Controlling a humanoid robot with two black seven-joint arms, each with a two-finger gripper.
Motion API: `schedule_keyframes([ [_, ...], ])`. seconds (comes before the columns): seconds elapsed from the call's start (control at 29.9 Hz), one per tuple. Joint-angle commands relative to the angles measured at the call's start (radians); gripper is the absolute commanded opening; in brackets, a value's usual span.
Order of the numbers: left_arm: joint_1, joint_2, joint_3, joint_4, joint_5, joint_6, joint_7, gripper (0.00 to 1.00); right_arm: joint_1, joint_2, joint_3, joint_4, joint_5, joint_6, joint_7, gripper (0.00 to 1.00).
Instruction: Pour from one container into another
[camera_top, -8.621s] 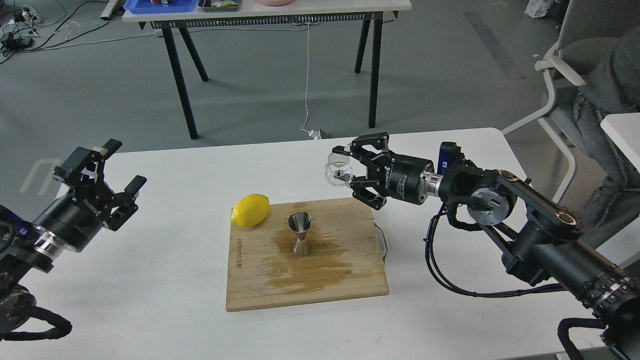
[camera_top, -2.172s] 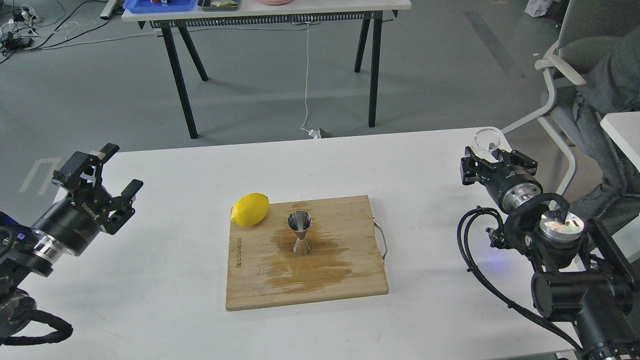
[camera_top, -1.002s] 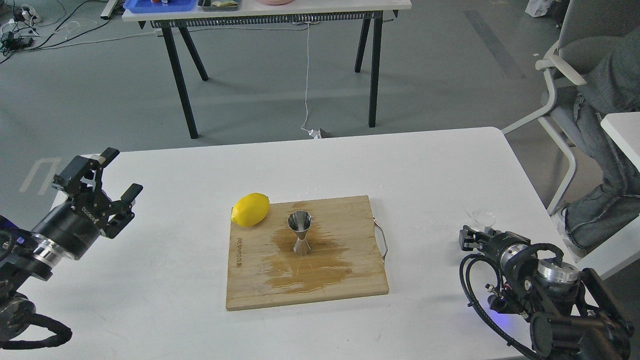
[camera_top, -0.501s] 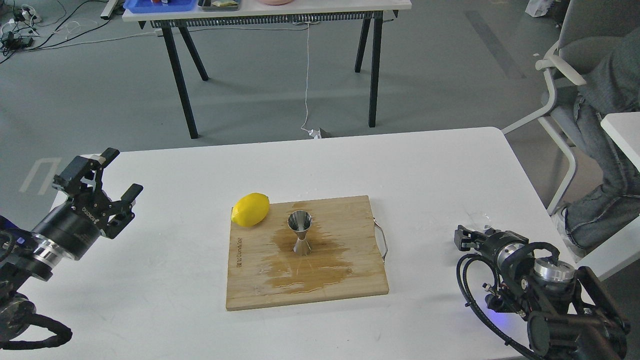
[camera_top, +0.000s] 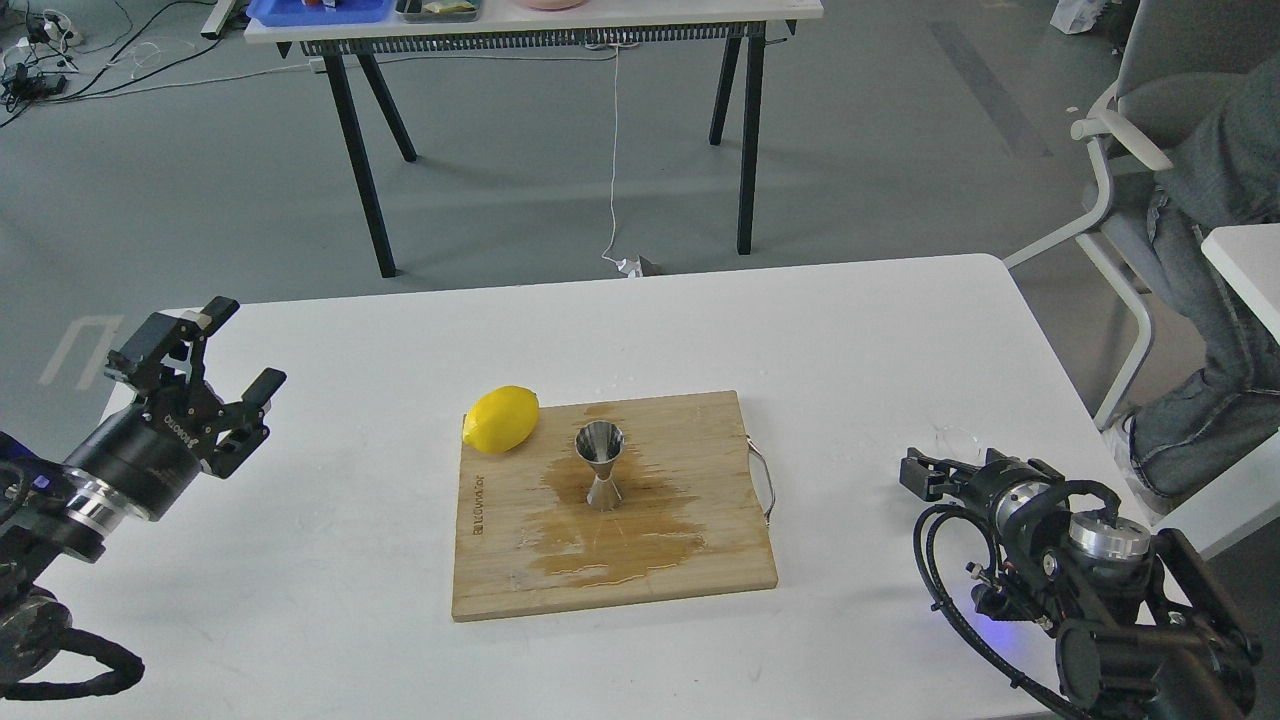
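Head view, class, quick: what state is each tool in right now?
Left tool: open, holding nothing.
Right tool: open, holding nothing. The clear glass cup sits on the table just beyond it.

Bright, even overhead light; shadows under the lemon (camera_top: 501, 419) and jigger (camera_top: 600, 466) are soft and short. The wet cutting board (camera_top: 520, 570) shows mild glare; the white surface (camera_top: 850, 330) looks near overexposed, focus sharp throughout
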Motion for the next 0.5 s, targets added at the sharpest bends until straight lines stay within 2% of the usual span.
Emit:
schedule_keyframes([
  [0.0, 0.0, -0.001, -0.002, 0.0, -0.002, 0.0, 0.0, 0.99, 0.01, -0.004, 0.0, 0.004, 0.0, -0.002, 0.0, 0.99],
  [0.3, -0.003, 0.0, -0.002, 0.0, 0.0, 0.0, 0.0, 0.99, 0.059, -0.024, -0.001, 0.02, 0.0, -0.012, -0.002, 0.99],
  [0.47, -0.003, -0.001, -0.002, 0.0, -0.002, 0.0, 0.0, 0.99, 0.053, -0.036, -0.005, 0.117, -0.002, -0.015, -0.003, 0.99],
])
